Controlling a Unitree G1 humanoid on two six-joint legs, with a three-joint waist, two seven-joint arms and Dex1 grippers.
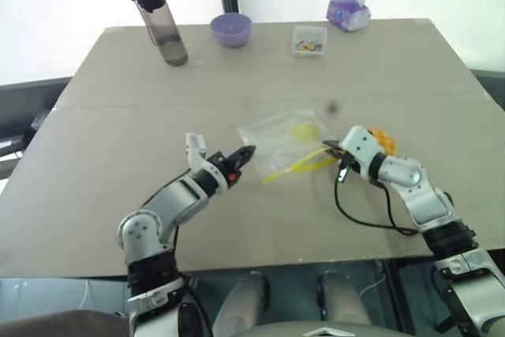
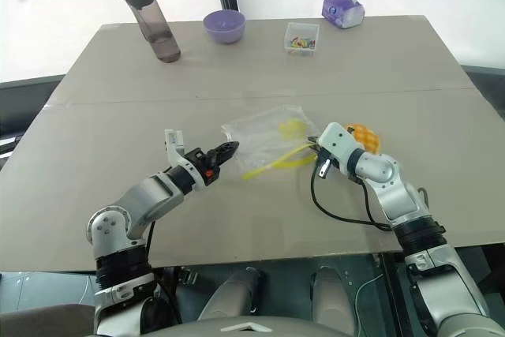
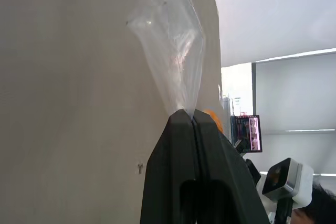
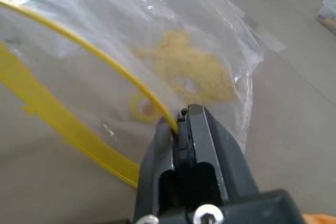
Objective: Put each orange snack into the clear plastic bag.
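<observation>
Both tools grip the clear bag (image 1: 282,141) on the worktop (image 1: 118,100): the left tool (image 1: 246,153) pinches one corner, the right tool (image 4: 181,124) clamps the yellow seal strip, presumably to open the mouth. The bun (image 1: 383,140) waits just behind the right wrist.

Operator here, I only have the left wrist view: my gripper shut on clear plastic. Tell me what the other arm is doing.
Observer: The right gripper is shut on the yellow seal strip of the clear plastic bag, opposite your left gripper.
Operator: Locate the orange snack for me.
Observer: The orange snack sits on the table outside the bag, just behind the right gripper.
Operator: Report anything else nearby.
Observer: A bottle, a purple bowl, a small clear box and a tissue pack line the far edge.
</observation>
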